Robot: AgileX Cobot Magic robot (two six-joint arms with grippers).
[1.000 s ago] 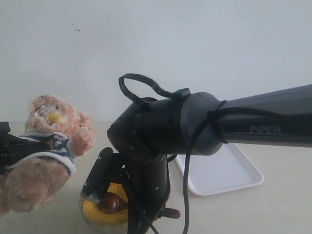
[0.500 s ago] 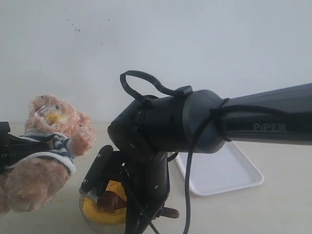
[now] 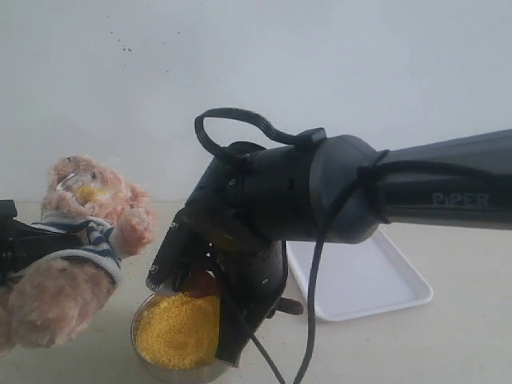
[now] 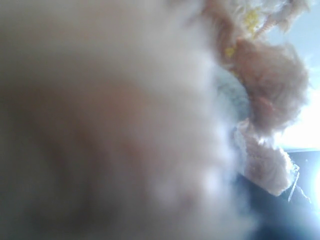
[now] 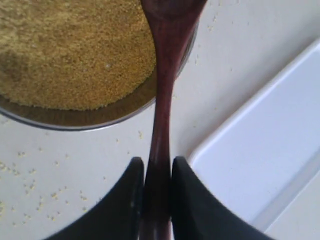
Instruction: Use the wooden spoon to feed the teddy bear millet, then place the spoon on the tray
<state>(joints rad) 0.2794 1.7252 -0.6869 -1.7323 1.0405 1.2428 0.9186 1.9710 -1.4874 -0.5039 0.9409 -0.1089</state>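
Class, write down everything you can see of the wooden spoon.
The wooden spoon is dark reddish-brown, smooth and slightly glossy. Its thin straight handle is pinched between the two black fingers of the right gripper and widens into the head, which the wrist picture cuts off. It reaches across the rim of the metal bowl, over the millet. From the exterior view only the handle's end and a reddish bit of the head show, the latter, low above the grains; contact cannot be told.

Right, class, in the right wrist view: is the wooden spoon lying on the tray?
No: the wooden spoon is clamped by its handle in the right claw, reaching over the millet, apart from the tray.
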